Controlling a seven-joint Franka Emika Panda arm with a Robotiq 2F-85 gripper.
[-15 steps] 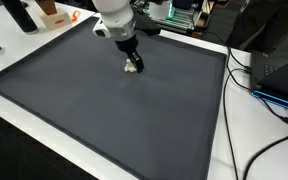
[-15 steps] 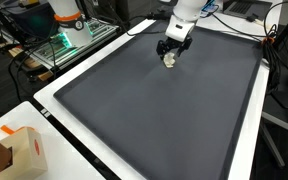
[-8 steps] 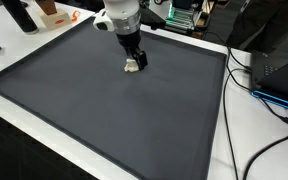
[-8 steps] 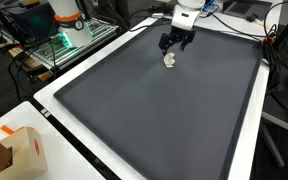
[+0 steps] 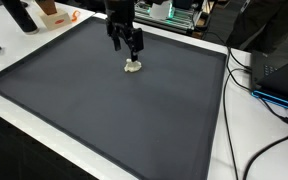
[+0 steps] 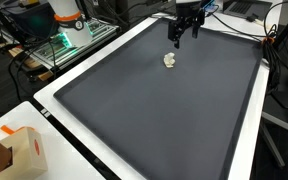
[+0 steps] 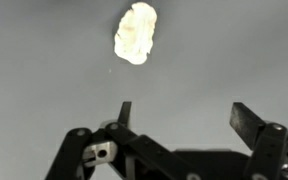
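A small pale, lumpy object lies on the dark grey mat, toward its far side. My gripper hangs open in the air above it, clear of it and holding nothing. In the wrist view the pale object shows near the top, well beyond the gripper, whose two dark fingers stand wide apart with only bare mat between them.
A white border frames the mat. Black cables run along one side. An orange-and-white box sits at a corner, and equipment racks stand behind the table.
The gripper has let go of the pale object, opened fully and risen up and away from it. The object stays where it was on the mat.
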